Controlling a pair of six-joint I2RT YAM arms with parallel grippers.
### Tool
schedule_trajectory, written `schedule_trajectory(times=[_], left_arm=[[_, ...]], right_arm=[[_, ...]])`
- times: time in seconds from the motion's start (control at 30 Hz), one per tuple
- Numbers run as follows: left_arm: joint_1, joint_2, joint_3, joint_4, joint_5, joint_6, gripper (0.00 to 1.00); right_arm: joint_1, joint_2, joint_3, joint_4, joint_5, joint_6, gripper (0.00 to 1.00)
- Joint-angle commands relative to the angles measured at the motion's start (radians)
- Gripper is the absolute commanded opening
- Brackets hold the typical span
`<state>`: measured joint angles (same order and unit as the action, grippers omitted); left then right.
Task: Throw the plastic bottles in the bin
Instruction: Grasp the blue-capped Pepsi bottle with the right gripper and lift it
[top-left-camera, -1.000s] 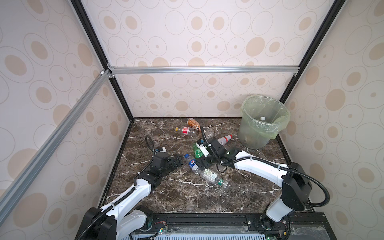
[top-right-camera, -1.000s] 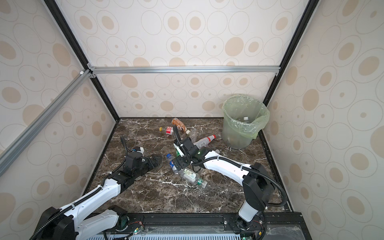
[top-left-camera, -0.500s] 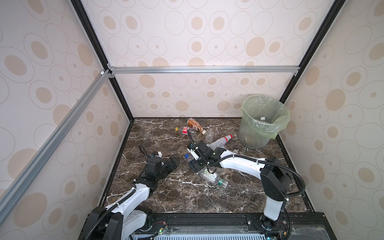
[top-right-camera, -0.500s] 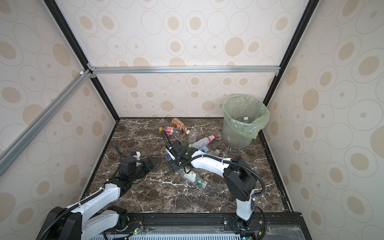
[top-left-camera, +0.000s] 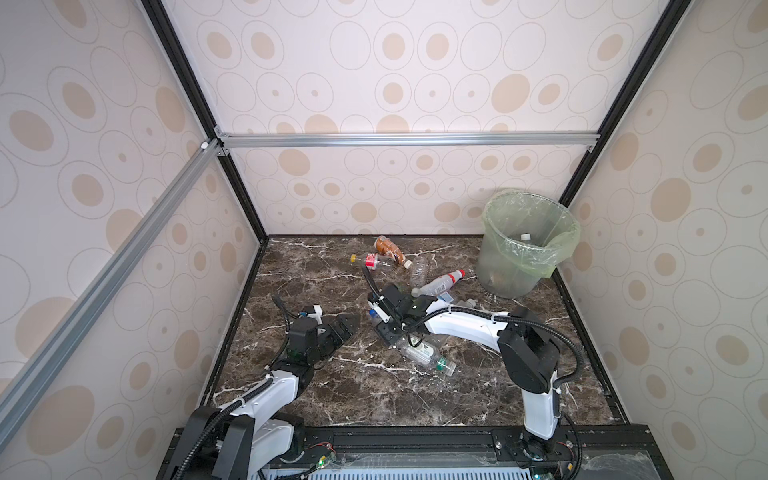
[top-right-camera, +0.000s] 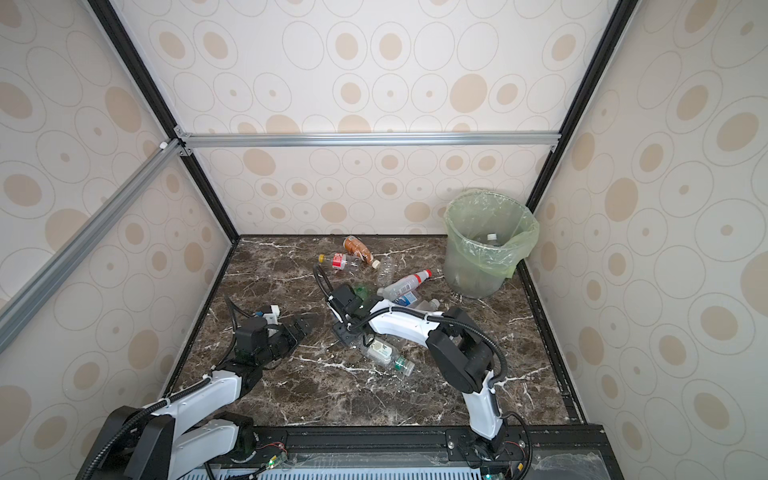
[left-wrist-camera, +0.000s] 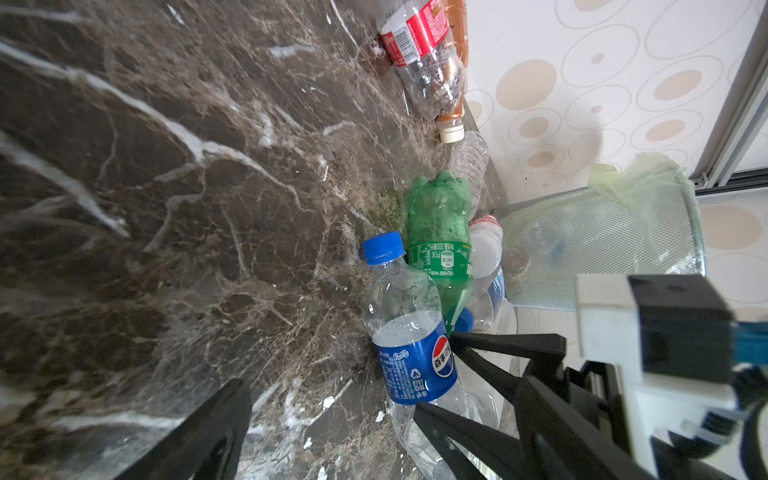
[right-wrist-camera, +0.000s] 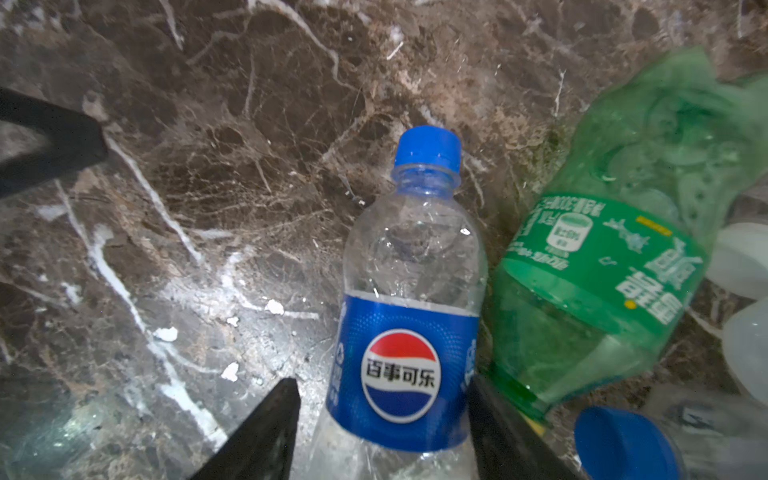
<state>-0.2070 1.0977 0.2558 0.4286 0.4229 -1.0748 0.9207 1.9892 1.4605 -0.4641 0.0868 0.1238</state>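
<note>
**Grasp of one bottle at mid-worktop.** The right pincer (right-wrist-camera: 384, 382) stands at a middling width astride the blue-labelled bottle (right-wrist-camera: 409, 291), which lies on its side on the marble worktop (top-left-camera: 332, 395). One finger meets the label's edge, while a sliver of worktop shows between the other finger and the bottle. The bottle is therefore bracketed but does not appear to be clamped. The left pincer (top-left-camera: 343, 330) rests wide and empty at centre left in a top view, apart from the bottles. To complete the grasp well, the fingers should probably meet squarely across the label band, where the body is fullest, rather than on the tapering shoulder. The thin wall is likely to dent, so moderate pressure seems enough. The green bottle (right-wrist-camera: 602, 257) lies just beside the touching finger and could be pinched or dragged along, so a straight lift before any swing would be prudent. The bin (top-left-camera: 498, 270) stands at the upper right of the worktop, well apart, with a white-capped bottle (top-left-camera: 525, 237) inside. Release should come only once the bottle is above its rim. The blue-labelled bottle is small and clear, with its blue cap at upper centre of the right wrist view. Its blue wrap bears a red, white and blue roundel, and it looks empty or nearly so.
</note>
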Motion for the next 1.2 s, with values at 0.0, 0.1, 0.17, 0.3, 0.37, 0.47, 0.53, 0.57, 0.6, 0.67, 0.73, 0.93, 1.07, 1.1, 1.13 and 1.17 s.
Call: schedule_trajectory(times=[0.0, 0.1, 0.17, 0.3, 0.37, 0.47, 0.53, 0.57, 0.6, 0.67, 0.73, 0.93, 1.07, 1.1, 1.13, 1.17], left_arm=[[0.013, -0.018, 0.022, 0.003, 0.013, 0.01, 0.99], [0.015, -0.033, 0.031, -0.021, 0.006, 0.02, 0.99], [0.016, -0.046, 0.035, -0.037, 0.001, 0.026, 0.99], [0.019, -0.062, 0.036, -0.06, -0.008, 0.036, 0.99], [0.021, -0.063, 0.039, -0.063, -0.005, 0.038, 0.99], [0.024, -0.067, 0.039, -0.069, -0.003, 0.042, 0.99], [0.03, -0.068, 0.042, -0.073, 0.0, 0.043, 0.99], [0.037, -0.068, 0.043, -0.07, 0.009, 0.041, 0.99], [0.043, -0.068, 0.045, -0.068, 0.017, 0.04, 0.99], [0.053, -0.068, 0.053, -0.071, 0.027, 0.041, 0.99], [0.061, -0.068, 0.069, -0.074, 0.038, 0.044, 0.99], [0.063, -0.112, 0.171, -0.155, 0.019, 0.122, 0.99], [0.058, -0.134, 0.223, -0.185, 0.027, 0.142, 0.99], [0.055, -0.139, 0.232, -0.183, 0.031, 0.144, 0.99], [0.052, -0.143, 0.239, -0.177, 0.033, 0.142, 0.99], [0.046, -0.147, 0.246, -0.165, 0.032, 0.141, 0.99]], right_arm=[[0.009, 0.032, 0.027, -0.033, 0.018, -0.003, 0.66], [0.009, 0.048, 0.03, -0.029, 0.015, 0.0, 0.66], [0.008, 0.062, 0.039, -0.03, 0.019, -0.001, 0.65], [0.01, 0.088, 0.07, -0.045, 0.024, -0.007, 0.65], [0.01, 0.099, 0.08, -0.049, 0.021, -0.011, 0.62], [0.01, 0.119, 0.099, -0.062, 0.019, -0.013, 0.58], [0.01, 0.128, 0.111, -0.072, 0.015, -0.014, 0.56], [0.01, 0.129, 0.118, -0.079, 0.012, -0.012, 0.54], [0.01, 0.127, 0.123, -0.085, 0.008, -0.008, 0.52], [0.009, 0.11, 0.127, -0.085, -0.003, -0.004, 0.51], [0.01, 0.09, 0.134, -0.089, -0.003, -0.004, 0.5], [0.008, 0.016, 0.205, -0.14, 0.071, -0.038, 0.48], [-0.011, -0.054, 0.264, -0.168, 0.11, -0.064, 0.48], [-0.021, -0.072, 0.282, -0.175, 0.114, -0.07, 0.48], [-0.031, -0.088, 0.298, -0.182, 0.122, -0.076, 0.48], [-0.039, -0.107, 0.317, -0.19, 0.137, -0.087, 0.48]])
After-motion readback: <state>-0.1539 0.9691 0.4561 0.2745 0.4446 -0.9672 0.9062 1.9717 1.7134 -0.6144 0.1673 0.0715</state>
